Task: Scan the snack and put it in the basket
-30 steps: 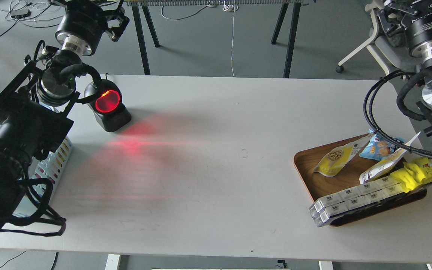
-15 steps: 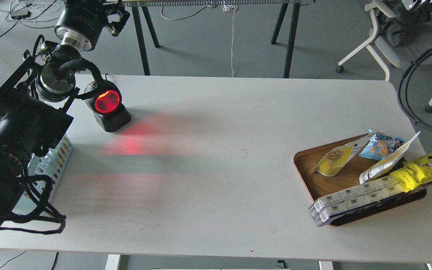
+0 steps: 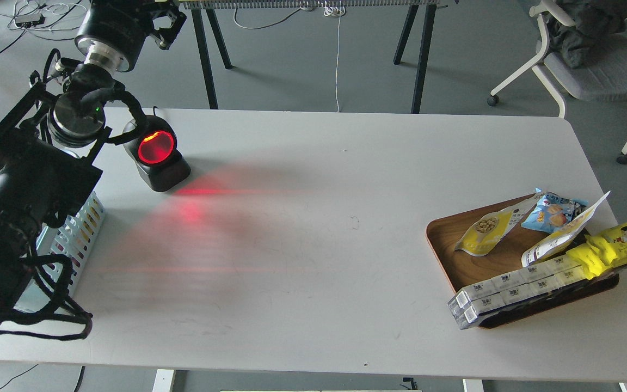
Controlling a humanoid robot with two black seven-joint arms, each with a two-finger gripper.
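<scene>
Right arm has swung up and out of the head view since a second ago; only a sliver of its cable shows at the right edge, so the right pincer is not visible. Left arm has crept slightly up and left; the left pincer (image 3: 164, 24) sits at the top left, beyond the far edge of the surface (image 3: 313, 283), dark and partly cropped, so I cannot tell how far open it is or whether it holds anything. Landmark is the wooden tray (image 3: 455, 256), at the right end of the surface. Snack (image 3: 486, 231) lies flat in the tray's far-left part, untouched. Blue chip bag (image 3: 553, 212) is just beyond and right of it, a second pouch (image 3: 564, 234) leans to the right of the snack, on the near side of the blue bag, the yellow cartoon pack (image 3: 618, 245) overhangs the tray's right side, and the row of grey boxes (image 3: 509, 288) rests along its near rim. Scanner (image 3: 157, 155), red window lit, stands far left of the tray, casting red light on the surface. Basket (image 3: 82, 228) is further left, mostly hidden under the left arm.
</scene>
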